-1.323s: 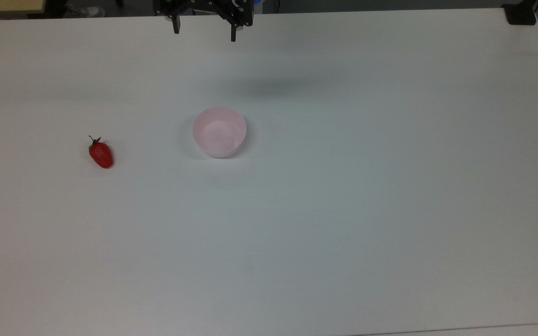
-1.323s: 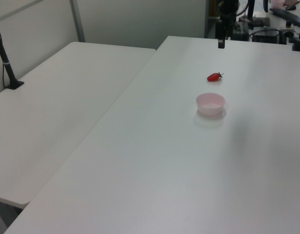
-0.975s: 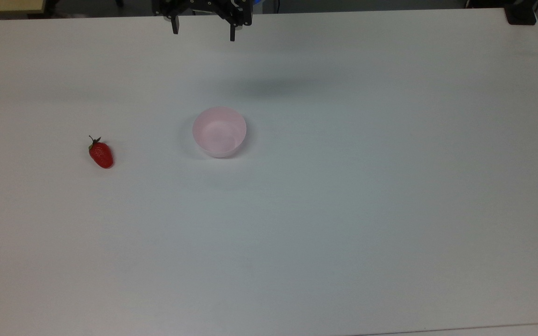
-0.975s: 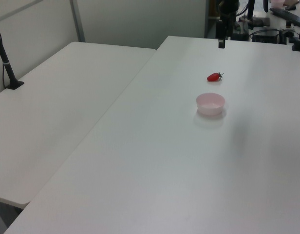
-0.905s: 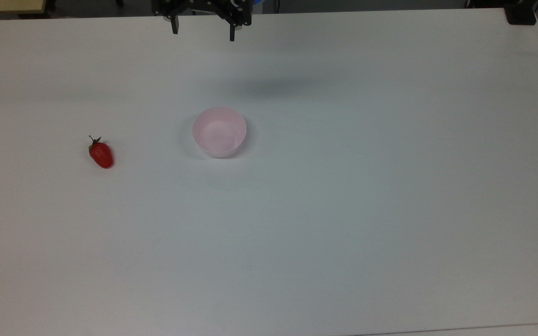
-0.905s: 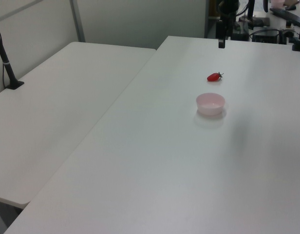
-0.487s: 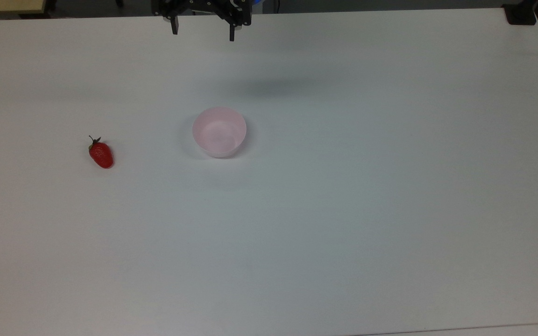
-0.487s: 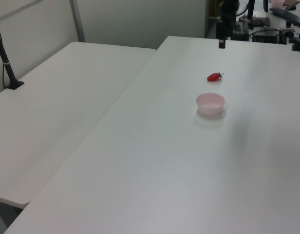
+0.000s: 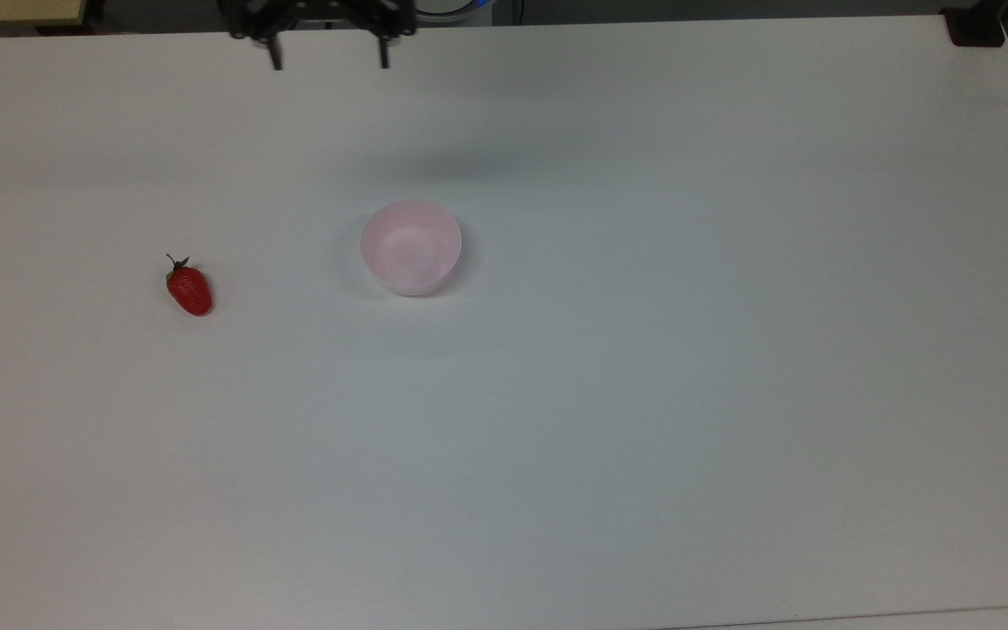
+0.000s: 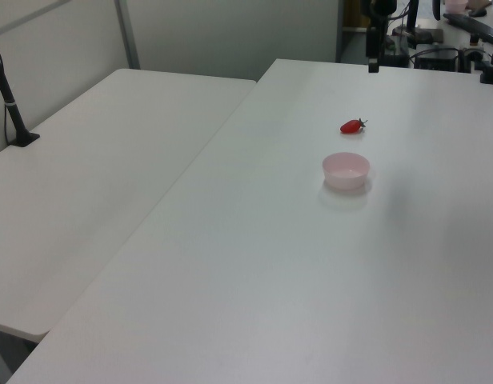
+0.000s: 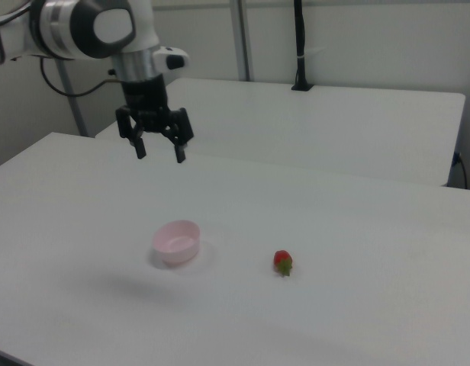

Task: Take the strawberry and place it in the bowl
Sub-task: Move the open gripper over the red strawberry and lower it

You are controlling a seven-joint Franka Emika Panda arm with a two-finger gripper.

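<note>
A small red strawberry (image 9: 189, 290) with a green cap lies on the white table, at the top view's left. The pale pink bowl (image 9: 411, 247) stands upright and empty to the top view's right of it. My gripper (image 9: 328, 61) hangs high over the table's far edge, open, nothing between its black fingers. In the right view the gripper (image 11: 160, 155) hovers well above and behind the bowl (image 11: 176, 242), with the strawberry (image 11: 283, 262) to the right view's right. In the left view the strawberry (image 10: 353, 126) lies beyond the bowl (image 10: 346, 170), and the gripper (image 10: 374, 64) is farther back.
A second white table (image 10: 94, 160) adjoins this one on the left view's left, with a black post (image 10: 10, 100) clamped to it. A black clamp (image 9: 975, 26) sits at the table's far right corner in the top view. Wide bare tabletop (image 9: 644, 394) surrounds bowl and strawberry.
My gripper has shifted toward the top view's left, toward the strawberry's side, still open and high. Strawberry and bowl have not moved.
</note>
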